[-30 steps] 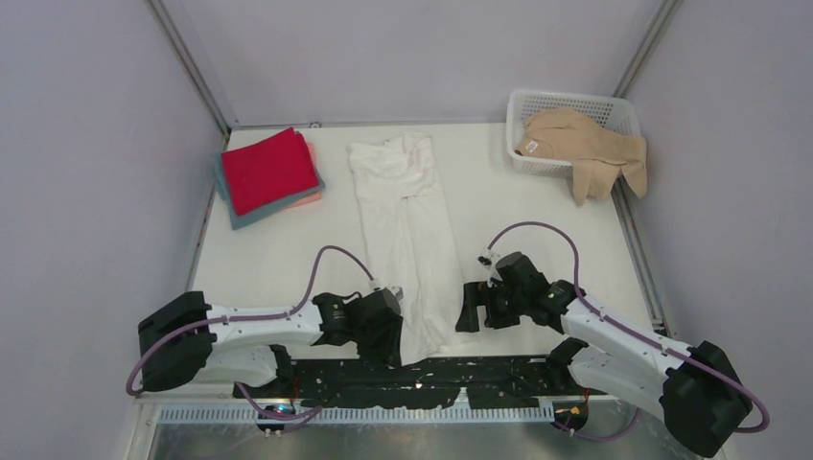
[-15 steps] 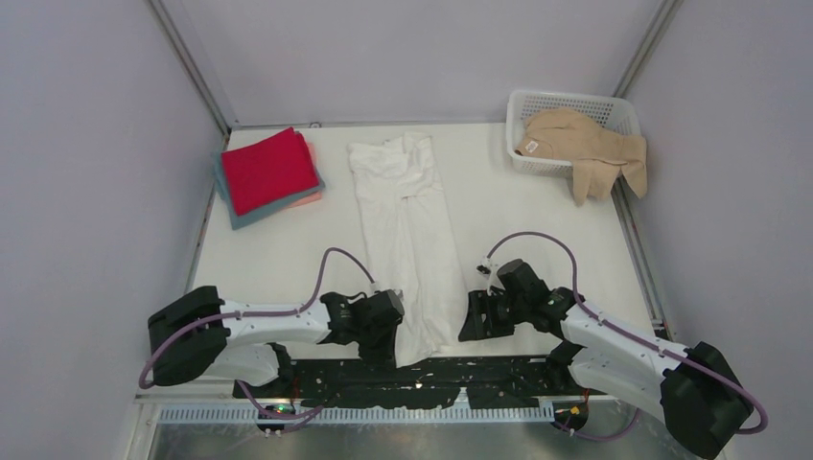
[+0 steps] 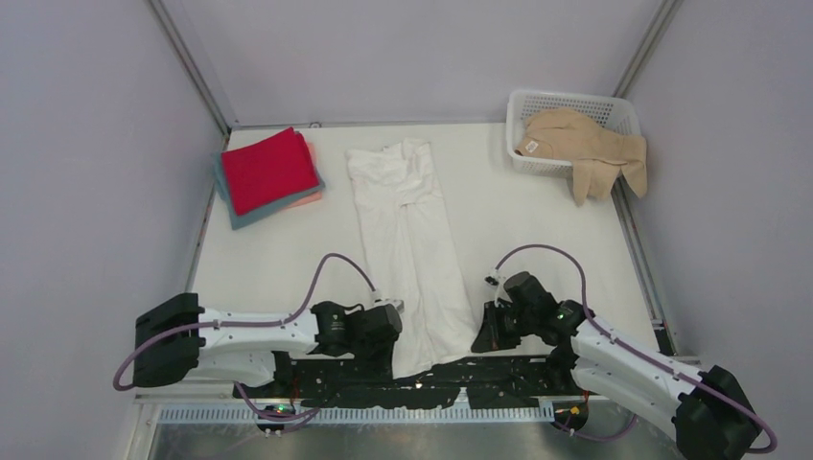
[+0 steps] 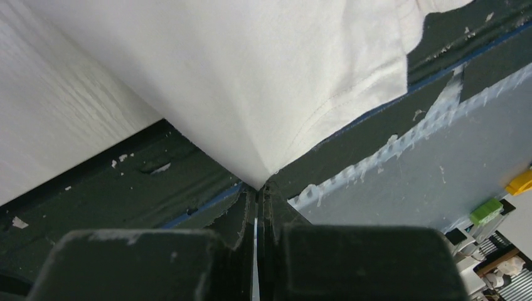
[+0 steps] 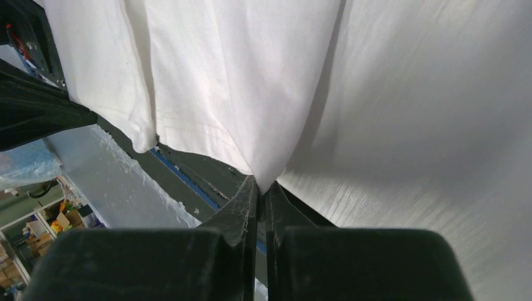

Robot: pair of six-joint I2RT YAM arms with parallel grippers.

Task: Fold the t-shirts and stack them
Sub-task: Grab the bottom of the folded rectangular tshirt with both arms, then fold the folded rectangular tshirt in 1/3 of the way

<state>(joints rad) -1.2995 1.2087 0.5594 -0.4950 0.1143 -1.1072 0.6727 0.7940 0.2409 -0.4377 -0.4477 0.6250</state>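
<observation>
- White t-shirt — lies lengthwise down the middle of the table, folded into a long narrow strip. Its collar end is towards the far wall, and its hem reaches over the black base plate at the near edge. Both wrist views show a near corner of the hem drawn up into a point.
- White lattice basket — stands at the far right corner of the table.
- Tan t-shirt — unfolded, partly inside the basket, with the rest spilling over the near rim onto the table.
- Stack of folded squares at the far left, well apart from the white t-shirt. The red square is on top, the teal-blue square is under it, and an edge of the pink square shows at the right side.
- Left gripper — low at the near edge, fingers pressed together on the left hem corner of the white t-shirt.
- Right gripper — likewise low, fingers clamped on the right hem corner, with the cloth rising from the fingertips in a taut fold.
- Neck label — small pale tag on the tan t-shirt, at its left side inside the basket.
</observation>
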